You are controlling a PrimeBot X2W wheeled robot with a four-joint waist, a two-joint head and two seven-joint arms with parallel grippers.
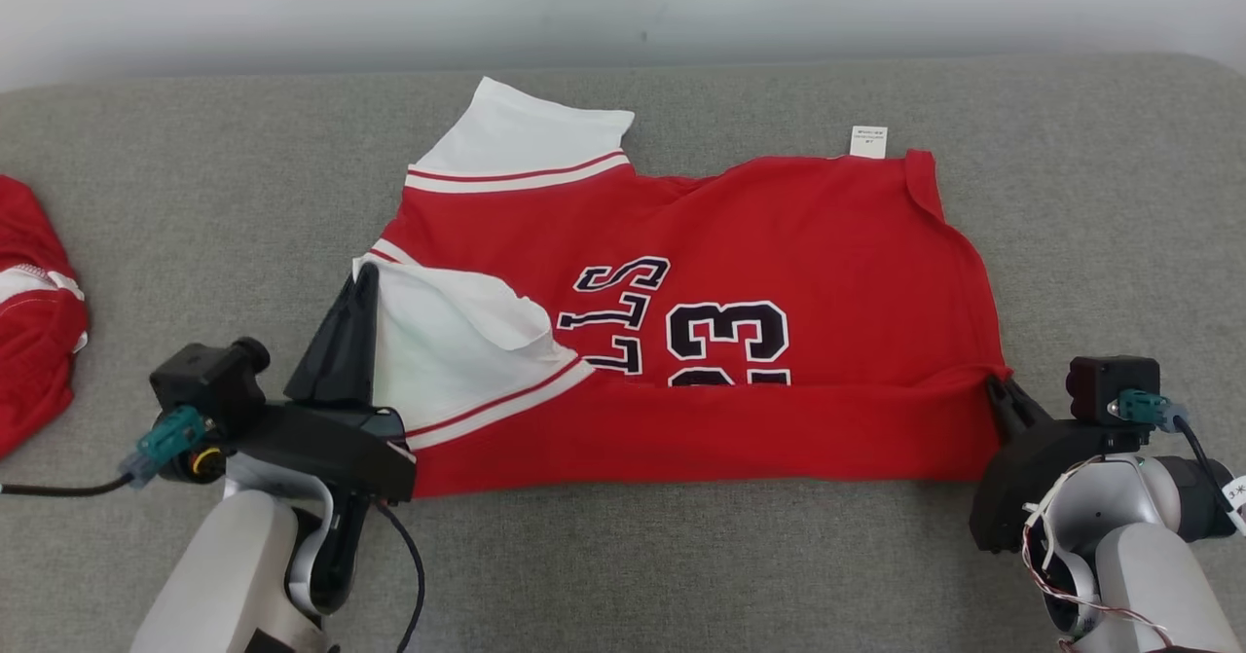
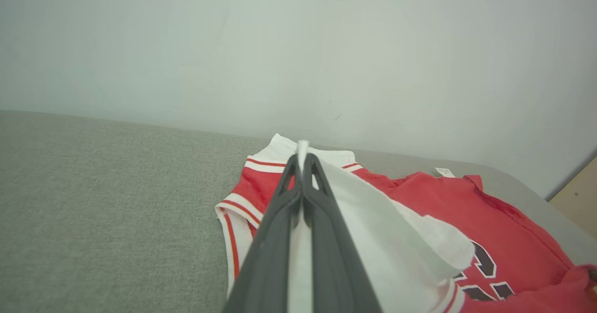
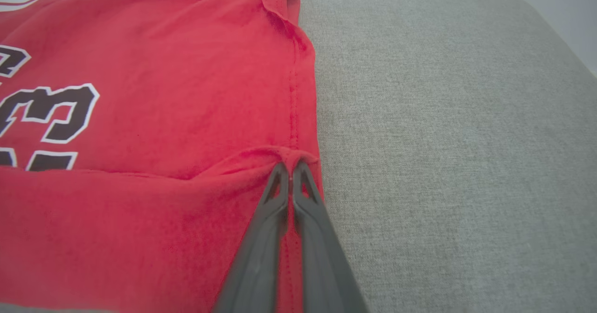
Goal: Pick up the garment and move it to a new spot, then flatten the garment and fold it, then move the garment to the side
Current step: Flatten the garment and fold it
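Note:
The garment (image 1: 759, 244) is a red jersey with white sleeves and dark lettering, spread across the grey cushion, its near strip folded over toward the back. My left gripper (image 1: 365, 278) is shut on the near white sleeve (image 1: 448, 342), lifting its edge; the white cloth shows pinched between the fingers (image 2: 302, 156). My right gripper (image 1: 995, 385) is shut on the garment's right near corner, where the red hem (image 3: 291, 156) bunches at the fingertips (image 3: 290, 173).
A second red and white garment (image 1: 29, 312) lies at the cushion's far left edge. A pale wall (image 1: 623, 1) rises right behind the grey cushion (image 1: 195, 196). A white label (image 1: 868, 140) sticks out at the jersey's back edge.

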